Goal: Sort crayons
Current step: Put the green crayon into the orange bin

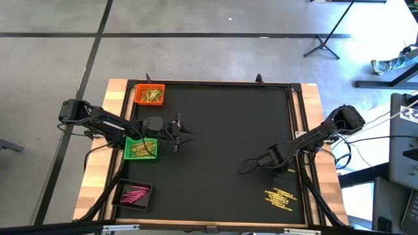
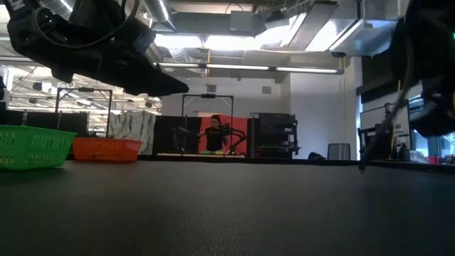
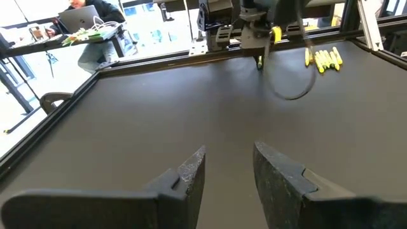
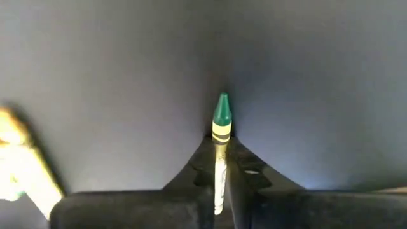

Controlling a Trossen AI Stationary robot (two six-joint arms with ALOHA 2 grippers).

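My right gripper (image 1: 284, 168) stands over the black mat's right side, pointing steeply down, shut on a crayon (image 4: 220, 127) with a green tip and a yellowish wrapper. A loose heap of yellow crayons (image 1: 279, 198) lies on the mat just nearer the front edge, also seen in the left wrist view (image 3: 323, 59). My left gripper (image 1: 185, 136) hovers open above the mat beside the green tray (image 1: 140, 148), nothing between its fingers (image 3: 191, 172). My right gripper pinches the crayon's wrapped shaft (image 4: 219, 159) between its two fingers (image 4: 197, 168). The crayon lies along the fingers, and its green tip (image 4: 222, 108) sticks out past them toward the mat. The fingers come from above, slanting down. Whether the tip touches the mat I cannot tell.
The orange tray (image 1: 149, 94) at the far left and the green tray hold yellowish crayons. The black tray (image 1: 133, 194) at the near left holds pink ones. A raised frame (image 1: 297, 130) borders the mat. A cable loop (image 1: 248, 166) hangs by my right gripper.
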